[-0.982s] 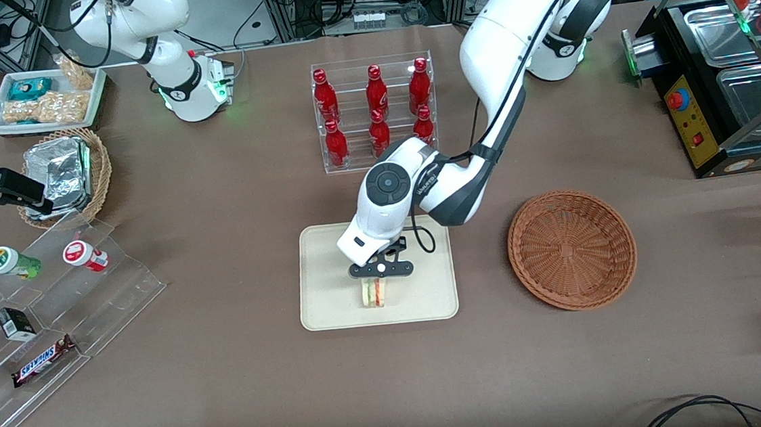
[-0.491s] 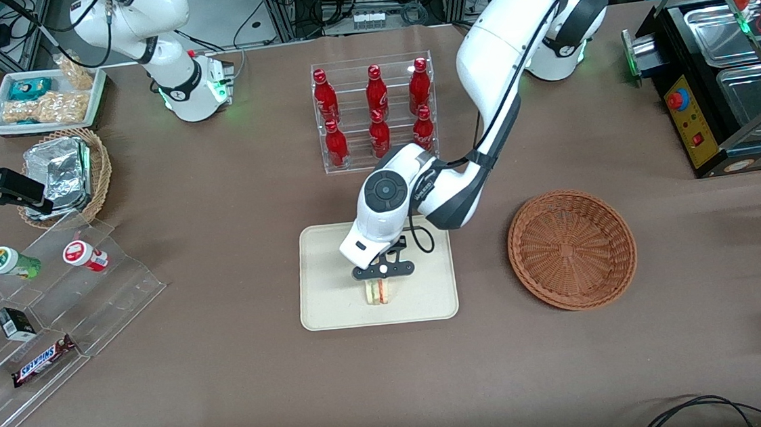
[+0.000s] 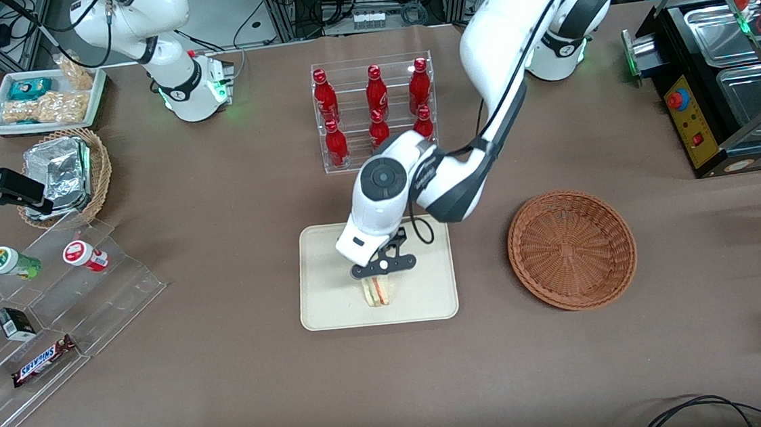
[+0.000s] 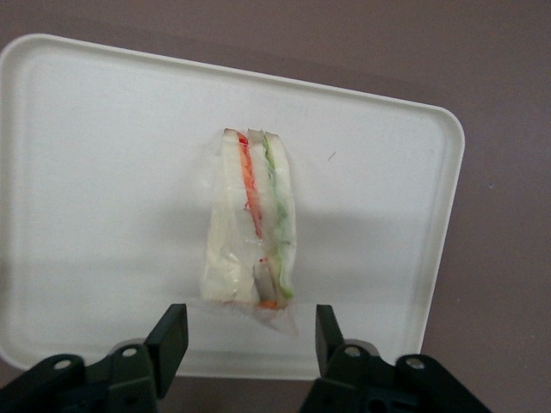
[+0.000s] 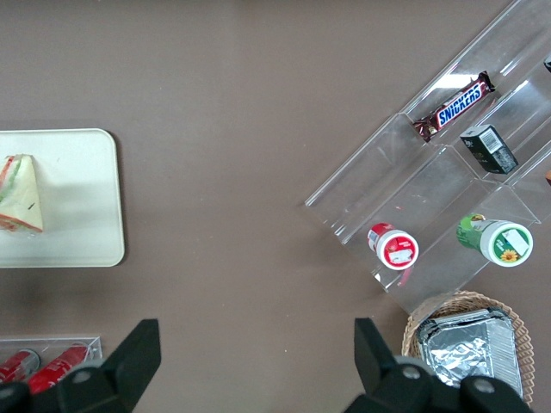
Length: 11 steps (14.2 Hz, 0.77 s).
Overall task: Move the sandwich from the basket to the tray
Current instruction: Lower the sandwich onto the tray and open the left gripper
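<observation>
The sandwich [image 3: 376, 292] lies on the tray [image 3: 323, 299], about in the middle; its wrap shows white bread with red and green filling layers. The tray sits at centre frame in the front view, on the brown worktop [image 3: 231, 388]. The gripper [image 3: 377, 278] hangs well above the sandwich. Its jaws are spread and clear of the wrapped wedge. The basket [image 3: 571, 249] rests at right of centre in the front view, well apart from the tray toward the working arm's end of the worktop. A clear rack of red bottles [image 3: 376, 108] stands above the tray in that frame.
</observation>
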Tool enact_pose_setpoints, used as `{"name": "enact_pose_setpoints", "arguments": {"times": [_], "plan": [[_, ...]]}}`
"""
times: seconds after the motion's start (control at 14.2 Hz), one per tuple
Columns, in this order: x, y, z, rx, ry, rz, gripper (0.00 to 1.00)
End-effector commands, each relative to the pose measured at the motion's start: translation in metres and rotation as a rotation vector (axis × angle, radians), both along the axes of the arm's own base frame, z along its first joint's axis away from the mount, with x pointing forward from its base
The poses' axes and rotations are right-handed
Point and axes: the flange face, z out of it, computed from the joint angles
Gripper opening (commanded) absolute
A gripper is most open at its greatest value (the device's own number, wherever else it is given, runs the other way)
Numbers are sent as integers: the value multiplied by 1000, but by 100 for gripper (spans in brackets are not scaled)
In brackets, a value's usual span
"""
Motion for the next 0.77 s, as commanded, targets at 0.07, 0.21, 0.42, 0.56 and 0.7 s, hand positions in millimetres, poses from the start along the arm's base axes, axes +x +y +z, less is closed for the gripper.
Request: {"name": "enact_pose_setpoints", "arguments": {"times": [0.07,0.21,0.42,0.56,0.7], "plan": [[-11,33,89,122,-36,-9,100],[-10,51,98,179,-31,-2,100],[6,116,112,196,1,111,100],[3,158,110,230,29,153,100],[9,219,113,256,48,193,100]]}}
